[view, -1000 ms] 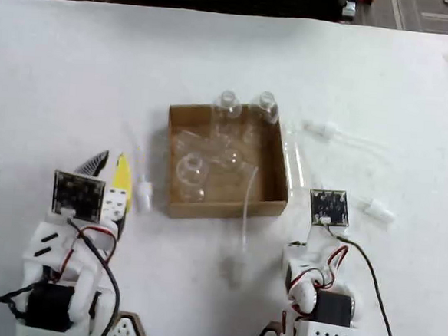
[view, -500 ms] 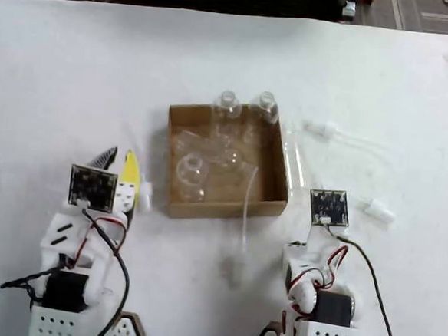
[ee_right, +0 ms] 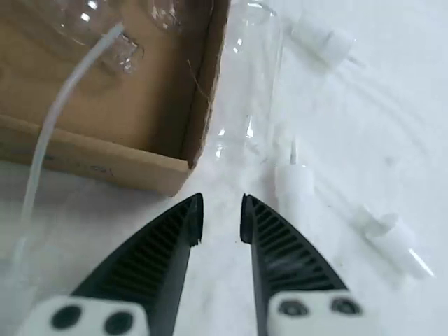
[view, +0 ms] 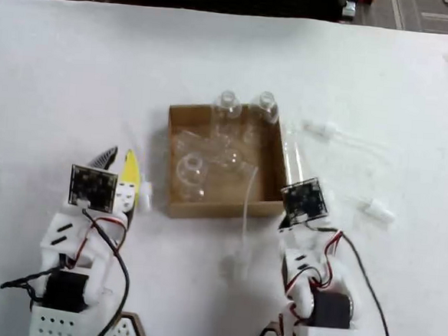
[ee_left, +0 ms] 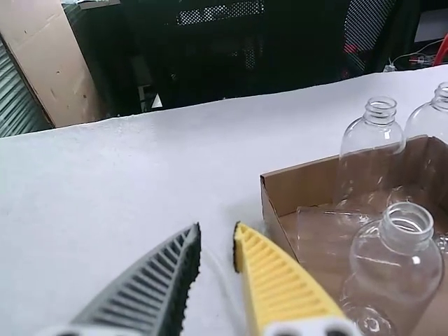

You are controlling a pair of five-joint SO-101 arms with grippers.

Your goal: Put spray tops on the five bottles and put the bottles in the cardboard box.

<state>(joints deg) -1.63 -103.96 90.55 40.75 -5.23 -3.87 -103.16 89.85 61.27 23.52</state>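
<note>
Progress check: honestly not far. Several clear bottles [ee_left: 399,255] sit inside the cardboard box [view: 221,209], but every neck I can see is open, so as far as I can tell no spray top is on anything yet (can't get an exact bottle count through all that clear plastic). One loose bottle [ee_right: 246,91] lies on the counter [view: 77,73], right against the outside of the box's right wall. Spray tops are scattered: one [view: 143,193] between the left pincer [view: 120,165] and the box's left wall, three more [view: 322,129] [view: 378,210] off to the right, and a long tube [ee_right: 66,115] draped over the front wall. So the capping looks all to do, plus boxing that stray. Both pincers are empty with just a narrow gap; the right pincer [ee_right: 220,210] hovers by the box's front right corner, aimed at the loose bottle. Room-wise, the tight spot is that corner: wall, bottle and a top close together. Open counter lies to the left and far side, edges well apart.
</note>
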